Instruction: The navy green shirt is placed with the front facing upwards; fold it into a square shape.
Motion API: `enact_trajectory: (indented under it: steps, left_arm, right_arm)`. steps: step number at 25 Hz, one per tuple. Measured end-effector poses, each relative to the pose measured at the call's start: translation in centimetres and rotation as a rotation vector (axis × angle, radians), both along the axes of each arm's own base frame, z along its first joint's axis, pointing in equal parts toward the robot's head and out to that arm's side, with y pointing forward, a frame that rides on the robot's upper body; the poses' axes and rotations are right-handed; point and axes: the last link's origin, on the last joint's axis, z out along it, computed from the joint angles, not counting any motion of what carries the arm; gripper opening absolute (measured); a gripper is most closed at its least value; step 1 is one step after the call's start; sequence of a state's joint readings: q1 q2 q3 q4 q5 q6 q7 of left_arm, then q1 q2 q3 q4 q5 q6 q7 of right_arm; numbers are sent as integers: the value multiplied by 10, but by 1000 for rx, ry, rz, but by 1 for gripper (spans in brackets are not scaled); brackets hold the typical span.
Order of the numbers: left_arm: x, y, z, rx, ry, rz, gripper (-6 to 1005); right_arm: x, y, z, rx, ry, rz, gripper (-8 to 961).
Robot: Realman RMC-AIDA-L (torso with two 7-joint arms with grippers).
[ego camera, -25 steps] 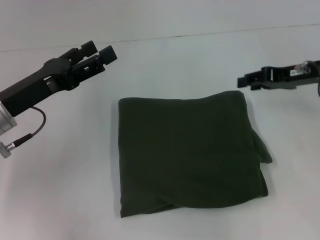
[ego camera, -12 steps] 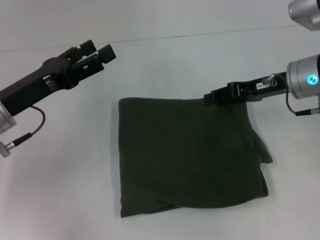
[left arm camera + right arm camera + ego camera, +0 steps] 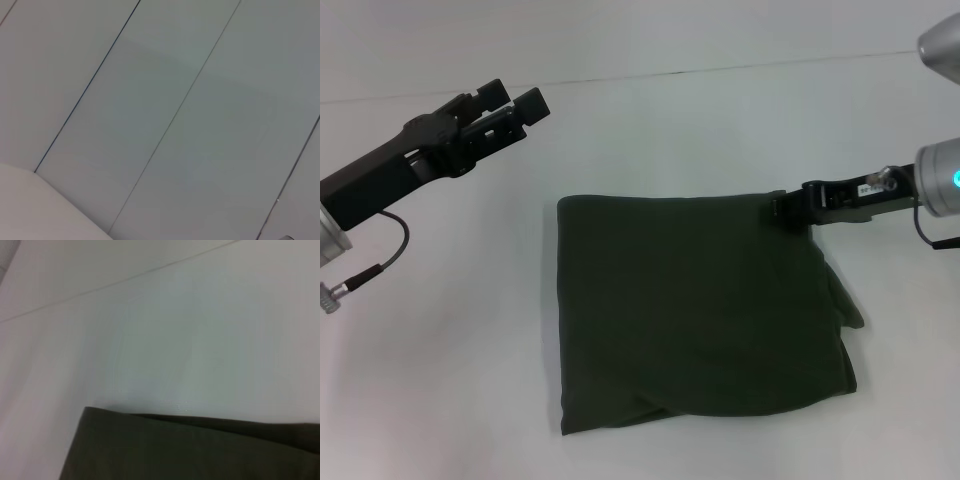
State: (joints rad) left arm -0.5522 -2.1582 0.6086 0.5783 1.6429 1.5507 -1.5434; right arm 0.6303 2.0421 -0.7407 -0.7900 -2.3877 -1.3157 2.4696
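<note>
White tabletop (image 3: 440,400) is carrying, from left to right, the black left gripper (image 3: 518,106) hovering with fingers parted at ten o'clock, the soft, limp dark olive-green cotton shirt (image 3: 700,310) lying folded at centre, probably best pinched at corners, and the right gripper (image 3: 782,208), fingers unreadable, touching its two-o'clock corner.

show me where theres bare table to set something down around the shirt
Bare table runs wide on the left of the folded navy green shirt, below the raised left gripper. Another bare strip lies beyond its far edge. It is crowded at the far right corner, where the right gripper sits.
</note>
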Motion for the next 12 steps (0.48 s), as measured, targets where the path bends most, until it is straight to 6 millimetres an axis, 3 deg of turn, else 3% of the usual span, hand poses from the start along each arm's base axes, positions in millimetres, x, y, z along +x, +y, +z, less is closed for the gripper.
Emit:
enact_trajectory:
  steps: [5, 12]
  left_arm:
    - [0, 0, 0, -1, 1, 1, 963]
    - [0, 0, -1, -2, -2, 4, 963]
  right_arm:
    - [4, -1, 17, 72, -3, 1, 484]
    - [-16, -6, 26, 92, 100, 113, 486]
